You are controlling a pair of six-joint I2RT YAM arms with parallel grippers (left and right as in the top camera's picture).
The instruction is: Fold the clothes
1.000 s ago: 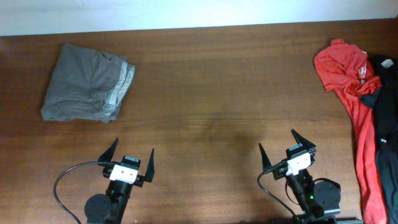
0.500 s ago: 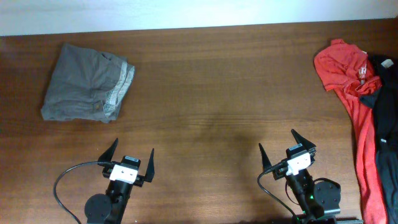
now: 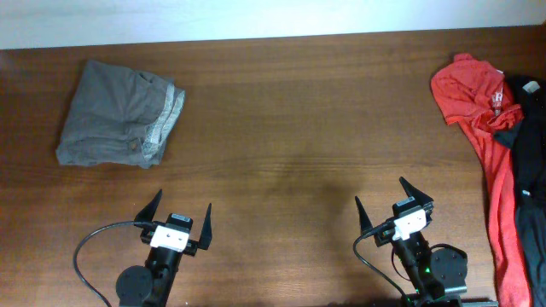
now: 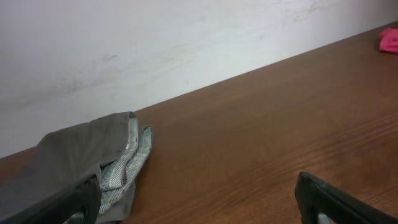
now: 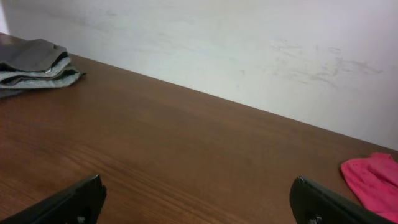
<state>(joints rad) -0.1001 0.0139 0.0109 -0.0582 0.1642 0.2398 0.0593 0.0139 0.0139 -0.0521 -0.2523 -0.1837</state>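
Observation:
The grey-khaki shorts point(image 3: 119, 114) lie folded at the table's far left, the paler waistband lining showing on their right side; they also show in the left wrist view point(image 4: 87, 158) and the right wrist view point(image 5: 34, 63). The red T-shirt point(image 3: 482, 128) lies crumpled along the right edge, with the black garment point(image 3: 529, 162) partly on it. My left gripper point(image 3: 177, 211) is open and empty near the front edge, well in front of the shorts. My right gripper point(image 3: 382, 201) is open and empty, left of the T-shirt.
The wooden table point(image 3: 290, 128) ends at a white wall point(image 4: 155, 37) behind. A black cable point(image 3: 85, 247) loops beside the left arm's base. A corner of the red T-shirt shows in the right wrist view point(image 5: 373, 177).

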